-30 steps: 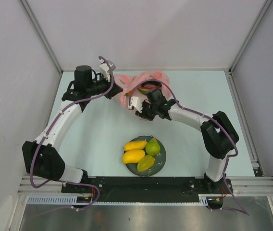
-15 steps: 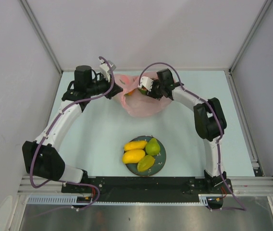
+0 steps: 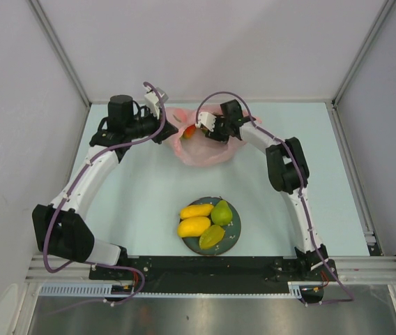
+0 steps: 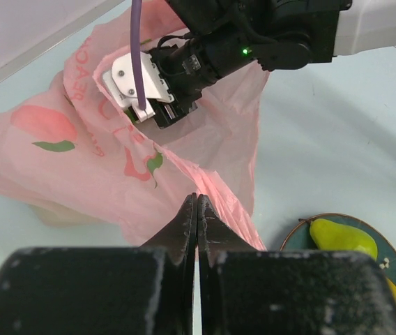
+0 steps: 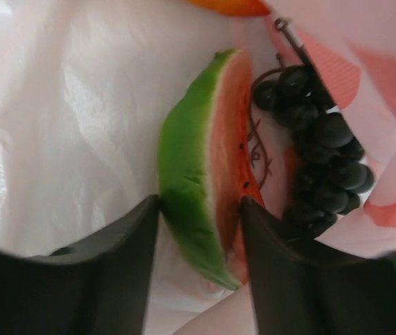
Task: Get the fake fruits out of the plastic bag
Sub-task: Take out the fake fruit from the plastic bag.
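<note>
Right fingers (image 5: 142,230) entered bag (image 3: 201,155) (print (image 4: 88,61) illegible), straddling watermelon slice (image 5: 198,174)

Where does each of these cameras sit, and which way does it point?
Top: fixed above and behind, looking down on the table; left arm and right arm both show.
Left wrist: on the left arm, looking past its shut left claw, pinching the pink bag, toward the right arm.
Right wrist: inside the bag, facing the watermelon slice between the open right claw.
Shared: all three see the bag.
</note>
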